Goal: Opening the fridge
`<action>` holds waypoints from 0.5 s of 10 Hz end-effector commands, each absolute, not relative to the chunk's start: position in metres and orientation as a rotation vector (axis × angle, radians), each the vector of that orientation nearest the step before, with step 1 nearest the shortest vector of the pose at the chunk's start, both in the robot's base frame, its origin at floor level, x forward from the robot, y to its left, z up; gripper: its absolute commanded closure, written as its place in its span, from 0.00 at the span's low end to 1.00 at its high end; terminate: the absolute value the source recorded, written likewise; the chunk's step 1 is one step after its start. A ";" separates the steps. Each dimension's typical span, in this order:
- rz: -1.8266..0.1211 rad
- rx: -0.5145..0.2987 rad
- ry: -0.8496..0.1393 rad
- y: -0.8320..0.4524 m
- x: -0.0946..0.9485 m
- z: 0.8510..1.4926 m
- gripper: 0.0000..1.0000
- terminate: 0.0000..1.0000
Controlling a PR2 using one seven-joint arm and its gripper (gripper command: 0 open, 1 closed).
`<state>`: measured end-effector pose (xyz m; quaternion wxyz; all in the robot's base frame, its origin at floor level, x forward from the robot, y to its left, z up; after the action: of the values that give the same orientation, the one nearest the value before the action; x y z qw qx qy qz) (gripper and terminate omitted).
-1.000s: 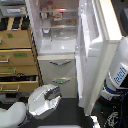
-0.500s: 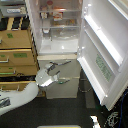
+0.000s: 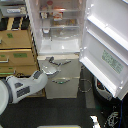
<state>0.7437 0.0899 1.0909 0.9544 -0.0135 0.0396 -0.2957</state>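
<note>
Exterior view. Nearest to me, my white and grey padded robot arm (image 3: 22,87) enters from the lower left of the exterior view and reaches up and toward the exterior view's right. Its metal end effector (image 3: 54,62) lies at the front of the tall white fridge (image 3: 62,70), over the handle of the upper of two lower drawers; I cannot tell whether its jaws are apart or together, and nothing is visibly held. The lower drawer's handle sits just below it. The large white upper door (image 3: 107,47) stands swung wide toward the exterior view's right, its green-and-white sticker (image 3: 112,61) on the face turned to the camera. Behind, the lit interior shelves (image 3: 57,22) carry small items too blurred to identify. The tan wooden drawer cabinet (image 3: 17,52) stands touching the fridge on the exterior view's left.
</note>
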 end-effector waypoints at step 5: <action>-1.024 -0.252 -0.131 -0.189 0.538 1.253 0.00 0.00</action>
<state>0.6146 -0.1823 1.1859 0.8923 -0.0857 -0.0209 -0.4427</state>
